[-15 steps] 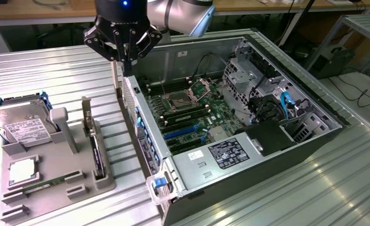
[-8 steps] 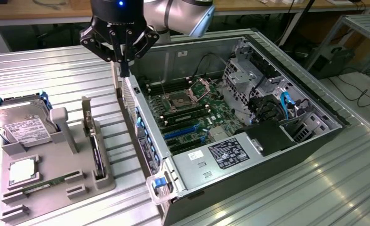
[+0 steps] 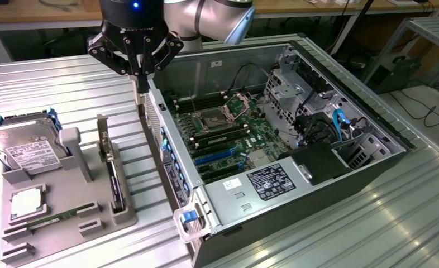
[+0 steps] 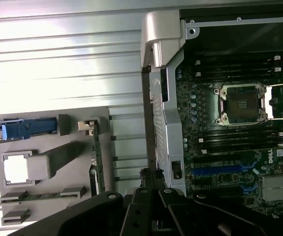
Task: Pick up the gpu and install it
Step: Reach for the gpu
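Currently, gpu (image 3: 115, 181) upright in gray tray (image 3: 92, 192)

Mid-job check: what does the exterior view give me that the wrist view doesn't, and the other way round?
Exterior view: the arm, the labelled power supply and the blue cables at the case's far side. Wrist view: the case's silver corner cap, which sits behind the gripper in the exterior view. Both: the shut gripper, the gpu standing on edge in the tray, the CPU socket and the blue slots.
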{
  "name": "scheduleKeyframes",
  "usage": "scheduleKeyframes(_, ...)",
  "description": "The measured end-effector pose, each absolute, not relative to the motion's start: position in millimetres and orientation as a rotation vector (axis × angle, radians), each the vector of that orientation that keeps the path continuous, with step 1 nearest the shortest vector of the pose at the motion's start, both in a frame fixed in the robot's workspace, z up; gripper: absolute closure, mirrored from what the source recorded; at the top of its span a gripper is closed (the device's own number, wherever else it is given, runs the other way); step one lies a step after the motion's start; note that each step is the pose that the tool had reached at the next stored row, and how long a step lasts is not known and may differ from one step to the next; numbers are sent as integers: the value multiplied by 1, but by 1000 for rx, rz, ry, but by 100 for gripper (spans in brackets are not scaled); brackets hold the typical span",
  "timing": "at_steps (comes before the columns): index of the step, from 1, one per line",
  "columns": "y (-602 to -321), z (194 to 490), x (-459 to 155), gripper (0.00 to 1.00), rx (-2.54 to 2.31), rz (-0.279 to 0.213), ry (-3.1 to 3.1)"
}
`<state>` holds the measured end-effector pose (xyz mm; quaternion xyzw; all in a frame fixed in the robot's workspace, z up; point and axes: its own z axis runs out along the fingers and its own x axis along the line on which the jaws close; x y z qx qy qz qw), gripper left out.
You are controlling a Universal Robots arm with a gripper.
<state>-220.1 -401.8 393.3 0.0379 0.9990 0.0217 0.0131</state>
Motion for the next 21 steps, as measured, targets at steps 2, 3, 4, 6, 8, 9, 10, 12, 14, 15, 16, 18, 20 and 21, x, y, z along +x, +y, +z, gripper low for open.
scheduleKeyframes(2,-402,393,-222,89,118,68,3113)
scheduleKeyframes(3,-402,393,-222,89,118,68,3113)
scheduleKeyframes(4,-403,393,-223,89,118,68,3113)
scheduleKeyframes(6,-403,393,-224,89,118,68,3113)
scheduleKeyframes(8,-404,393,-226,89,118,68,3113)
scheduleKeyframes(9,-404,393,-226,89,118,68,3112)
scheduleKeyframes(10,-404,393,-227,89,118,68,3113)
scheduleKeyframes(12,-405,393,-229,89,118,68,3112)
scheduleKeyframes(14,-406,393,-230,89,118,68,3112)
scheduleKeyframes(15,-406,393,-231,89,118,68,3112)
scheduleKeyframes(16,-406,393,-232,89,118,68,3113)
scheduleKeyframes(18,-407,393,-233,89,118,68,3112)
scheduleKeyframes(20,-408,393,-234,89,118,68,3113)
scheduleKeyframes(21,-409,393,-237,89,118,68,3112)
